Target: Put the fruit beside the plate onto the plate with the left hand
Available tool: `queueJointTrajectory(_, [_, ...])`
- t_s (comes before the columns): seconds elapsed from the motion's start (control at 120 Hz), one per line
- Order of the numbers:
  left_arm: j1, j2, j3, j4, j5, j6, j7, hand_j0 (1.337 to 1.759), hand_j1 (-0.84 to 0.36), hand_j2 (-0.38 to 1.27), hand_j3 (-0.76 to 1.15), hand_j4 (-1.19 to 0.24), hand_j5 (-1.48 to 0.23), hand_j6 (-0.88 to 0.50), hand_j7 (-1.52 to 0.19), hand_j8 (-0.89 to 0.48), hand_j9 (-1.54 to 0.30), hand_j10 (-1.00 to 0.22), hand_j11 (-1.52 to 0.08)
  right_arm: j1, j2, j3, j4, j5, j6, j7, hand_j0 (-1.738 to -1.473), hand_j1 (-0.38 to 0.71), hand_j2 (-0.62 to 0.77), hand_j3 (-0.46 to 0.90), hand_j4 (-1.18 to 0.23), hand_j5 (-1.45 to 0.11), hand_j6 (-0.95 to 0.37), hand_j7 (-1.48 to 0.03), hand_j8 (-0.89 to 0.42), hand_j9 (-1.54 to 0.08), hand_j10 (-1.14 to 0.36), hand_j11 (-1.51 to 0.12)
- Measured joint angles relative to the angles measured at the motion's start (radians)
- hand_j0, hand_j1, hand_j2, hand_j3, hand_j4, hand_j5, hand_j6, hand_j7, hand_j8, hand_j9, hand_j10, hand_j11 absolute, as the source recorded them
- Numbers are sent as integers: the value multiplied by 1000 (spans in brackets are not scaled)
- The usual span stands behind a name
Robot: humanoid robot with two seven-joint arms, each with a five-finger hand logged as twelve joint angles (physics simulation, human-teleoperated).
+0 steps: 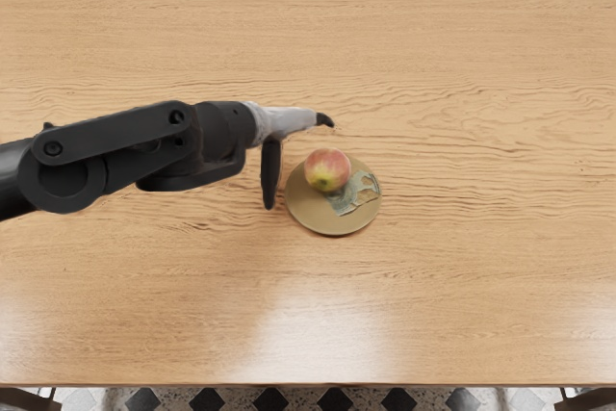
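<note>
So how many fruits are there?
1. The apple sits on the plate, toward its left side, beside the open left hand. The arm covers some table, so another could be hidden.

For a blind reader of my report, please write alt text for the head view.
An apple sits on a round plate on a wooden table. The left robot hand, open and empty, is just left of the plate.

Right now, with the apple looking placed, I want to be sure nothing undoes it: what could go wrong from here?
1. The apple is round and sits off-centre on the plate, toward the rim nearest the left hand; a bump might roll it off.
2. One of the open fingers hangs close beside that rim; a careless sweep could nudge plate or apple.
</note>
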Motion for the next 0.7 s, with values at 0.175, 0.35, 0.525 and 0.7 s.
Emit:
queueJointTrajectory(0.175, [15, 194, -131, 1, -429, -76, 0, 1658, 320, 16, 0, -26, -51, -17, -50, -20, -49, -33, -49, 0, 0, 0, 0, 0, 0, 0, -1658, -333, -3, 0, -13, -17, -13, -17, -13, -17, -13, -17])
queueJointTrajectory(0.35, [229, 362, -369, 4, -843, -311, 0, 1658, 337, 7, 0, -12, -22, -8, -21, -9, -21, -15, -21, 0, 0, -1, 1, 0, 0, 0, -1658, -333, -3, 0, -13, -17, -13, -17, -13, -17, -13, -17])
queueJointTrajectory(0.525, [398, 499, -492, 23, -1171, -377, 0, 1658, 344, 3, 0, -5, -9, -4, -9, -4, -9, -6, -9, 0, 0, -1, 1, 0, 0, 0, -1658, -333, -3, 0, -13, -17, -13, -17, -13, -17, -13, -17])
queueJointTrajectory(0.7, [588, 564, -585, 59, -1334, -389, 0, 1658, 347, 2, 0, -1, -4, 0, -4, 0, -4, -2, -4, -1, 0, -1, 1, 0, 0, 0, -1658, -333, -3, 0, -13, -17, -13, -17, -13, -17, -13, -17])
